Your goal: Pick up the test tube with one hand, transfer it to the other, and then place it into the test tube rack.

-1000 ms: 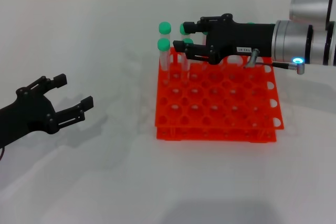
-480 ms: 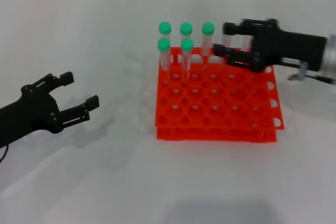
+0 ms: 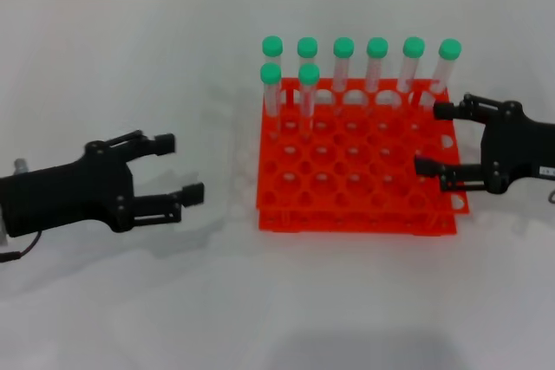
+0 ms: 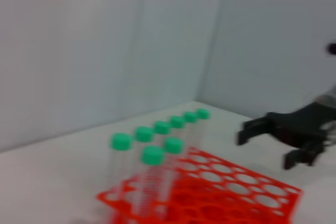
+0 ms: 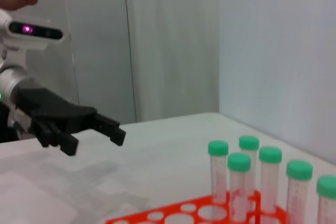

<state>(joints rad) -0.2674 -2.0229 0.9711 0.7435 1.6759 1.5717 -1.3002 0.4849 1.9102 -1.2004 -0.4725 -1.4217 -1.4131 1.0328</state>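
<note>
The orange-red test tube rack stands in the middle of the table. Several clear test tubes with green caps stand upright in it: a row along its far edge and two in the second row at the left. My right gripper is open and empty at the rack's right edge, raised above it. My left gripper is open and empty to the left of the rack, apart from it. Neither gripper holds a tube. The rack and the right gripper show in the left wrist view.
The right wrist view shows the left gripper across the table, the capped tubes and the rack's edge. White table surface surrounds the rack; a pale wall stands behind.
My right gripper has drawn back from the tubes at the rack's far left to the rack's right edge, open. My left gripper has moved right, closer to the rack.
</note>
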